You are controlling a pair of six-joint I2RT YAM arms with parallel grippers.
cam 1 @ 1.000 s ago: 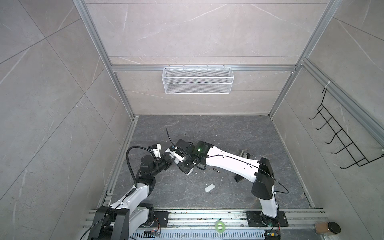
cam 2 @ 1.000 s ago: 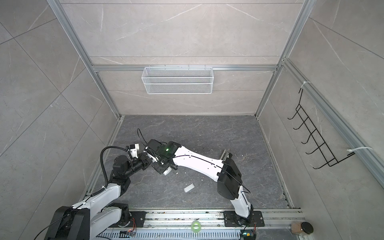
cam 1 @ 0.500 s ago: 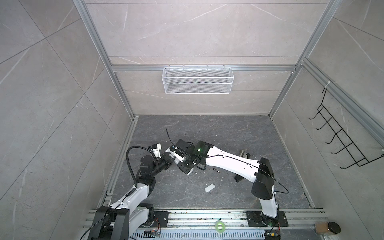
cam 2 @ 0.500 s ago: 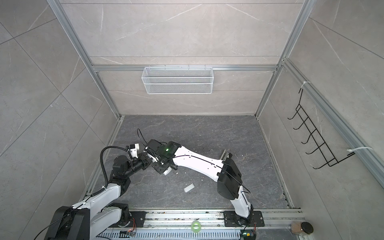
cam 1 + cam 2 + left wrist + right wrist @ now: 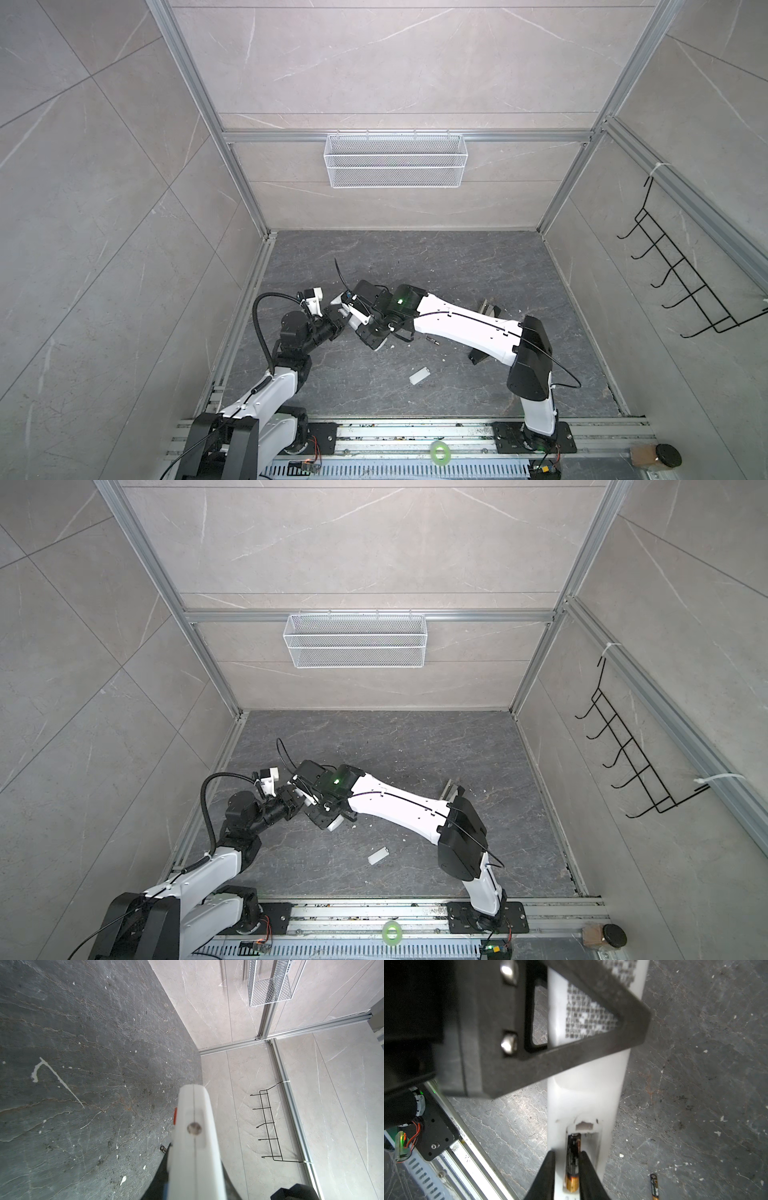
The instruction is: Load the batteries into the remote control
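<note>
While a full second separates the oldest pictures from this moment, both top views show only a slight shift of the right arm to the right, and the long slim white plastic remote control (image 5: pixel 587 1088) is held above the dark grey stone table (image 5: pixel 415 266) just as before. The left end effector (image 5: pixel 340 316) stays clamped across the remote control's printed back, its black triangular finger (image 5: pixel 571 1053) lying over the label, and the left arm is folded upward with its forearm aimed at the remote control. The right arm stretches long and low towards the remote control. The right end effector (image 5: pixel 566 1154) points into the remote control's open battery compartment (image 5: pixel 588 1140). Its two black fingers (image 5: pixel 546 1167) stand narrowly apart on either side of a dark cylindrical battery with a gold-coloured end (image 5: pixel 572 1165) lying in that compartment; whether they squeeze it cannot be told. A second dark gold-tipped battery (image 5: pixel 655 1187) lies on the table near the remote control, and a small loose white rectangular cover (image 5: pixel 419 376) rests farther from it.
</note>
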